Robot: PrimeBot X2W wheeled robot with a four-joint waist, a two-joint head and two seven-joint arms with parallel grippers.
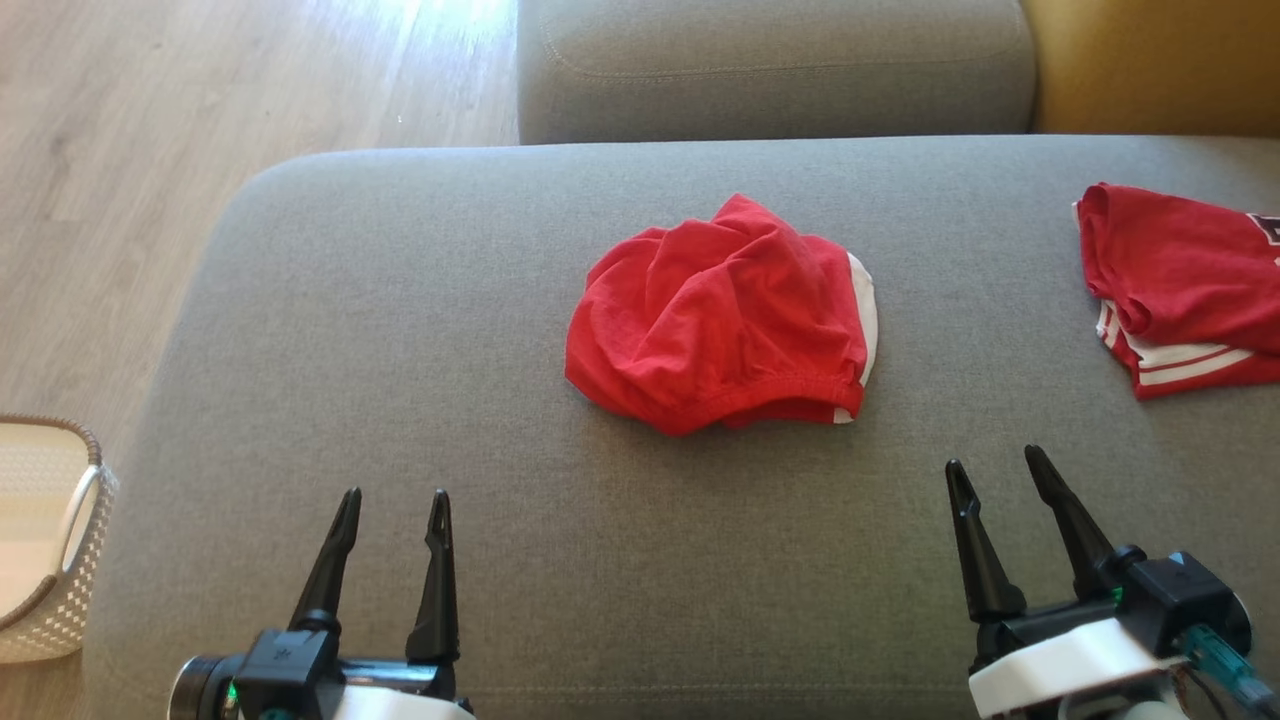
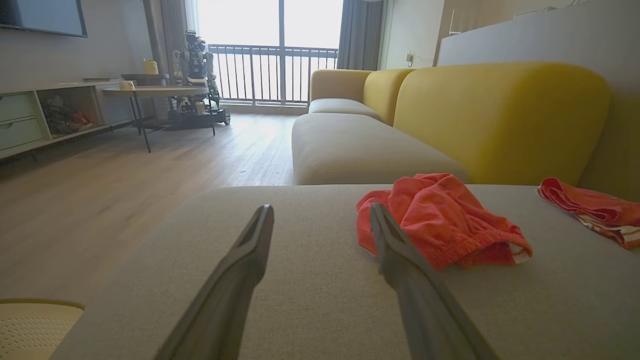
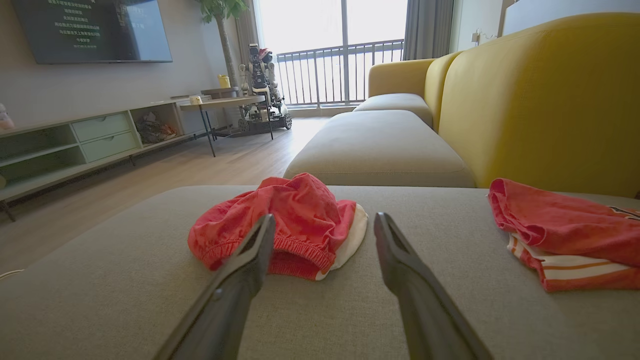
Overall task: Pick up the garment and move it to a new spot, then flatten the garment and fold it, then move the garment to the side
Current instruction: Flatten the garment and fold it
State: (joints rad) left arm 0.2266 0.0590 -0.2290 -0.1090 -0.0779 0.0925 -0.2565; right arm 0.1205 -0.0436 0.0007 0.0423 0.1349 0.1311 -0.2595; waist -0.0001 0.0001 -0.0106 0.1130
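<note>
Head view: left hand (image 1: 395, 495) and right hand (image 1: 993, 458) gaped empty, and a shallow pinch risked lifting one fold of the garment (image 1: 720, 315).

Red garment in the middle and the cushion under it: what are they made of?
The garment looks like soft, thin, matte knit fabric, judging by loose wrinkles and a gathered elastic hem. The cushion looks like gray woven upholstery, matte, with a fine visible weave.

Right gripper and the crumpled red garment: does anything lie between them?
Nothing but bare grey sofa cushion separates the right gripper from the crumpled red garment; the head view shows that stretch plainly.
</note>
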